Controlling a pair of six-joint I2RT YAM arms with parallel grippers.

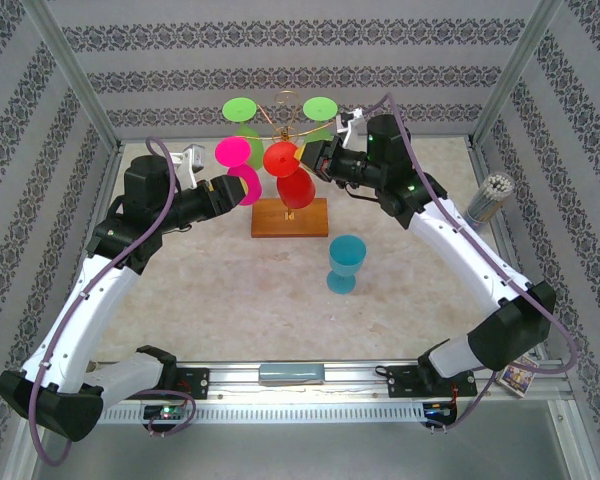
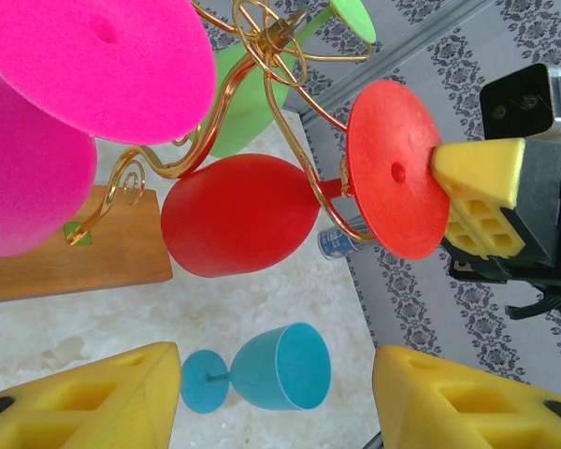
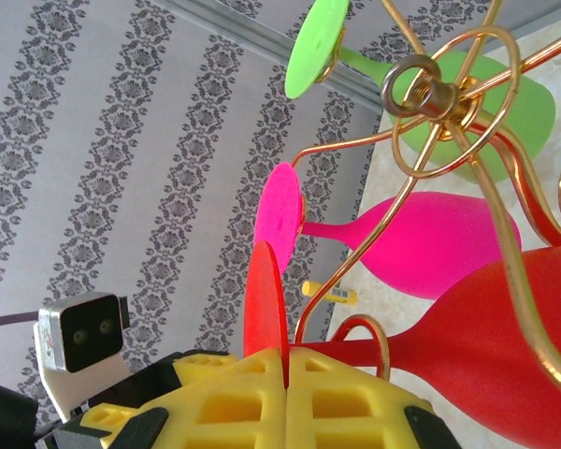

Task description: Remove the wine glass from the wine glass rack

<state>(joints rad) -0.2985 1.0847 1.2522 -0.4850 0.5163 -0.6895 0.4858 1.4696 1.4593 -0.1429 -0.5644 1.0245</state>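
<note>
**Hidden, cut off or unclear**
- Wine glass rack (image 1: 289,218): far centre of the table (image 1: 180,300). The brown base is plain in the top view, but the hanging glasses screen the stem.
- Two green glasses (image 1: 240,108) (image 1: 320,107): at the far side of the rack. Their feet are clear; their bowls are partly covered by the pink foot and the right gripper.
- Pink glass (image 1: 245,185): hangs on the left of the rack and is cropped by the left edge of the left wrist view.
- Small blue-and-white object (image 2: 337,243): shows just right of the red bowl in the left wrist view and cannot be identified.
- Small yellow item (image 3: 329,293): lies on the table beyond the pink glass and is too small to identify.
- Bundle of pale sticks (image 1: 490,195): stands upright at the right edge of the table.

**Task item**
- Red wine glass (image 1: 294,186): hangs bowl-down on the near right arm of the rack, above the base, with its stem lying in a gold curl.

**Grippers**
- Right gripper (image 3: 285,360): its yellow pads are clamped on the rim of the red glass's foot, with the disc edge-on between them.
- Left gripper (image 2: 276,374): its fingers (image 2: 93,398) stand well apart with nothing between them and are cut off by the lower edge of the view. In the top view it sits just beside the pink bowl, and it is not clear whether they touch.

**Other**
- Blue glass (image 1: 345,262): stands upright on the table, near and right of the base, apart from it.
</note>
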